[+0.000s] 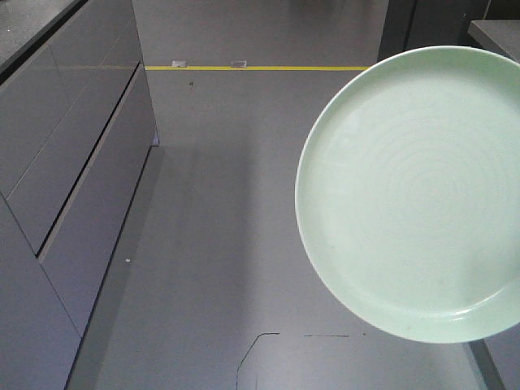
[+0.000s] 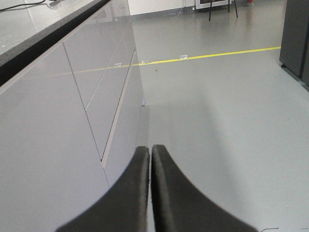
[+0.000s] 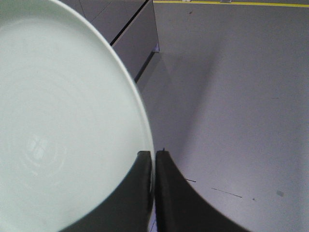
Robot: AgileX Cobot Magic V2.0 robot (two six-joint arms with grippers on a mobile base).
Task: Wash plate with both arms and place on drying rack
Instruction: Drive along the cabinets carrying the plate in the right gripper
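plate (image 1: 414,195) rim clamped edgewise in right gripper (image 3: 154,158).

Readable text, labels, brands, numbers, signs: none in your three views. The plate (image 1: 406,195): nothing printed.

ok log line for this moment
right jaws: shut on plate rim | left jaws: shut, empty | plate: held above floor | drying rack: not in view

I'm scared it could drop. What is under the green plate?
Only bare grey floor shows under the plate, which the right tool grips by its rim. The floor patch right behind the plate is covered, so I cannot see it.
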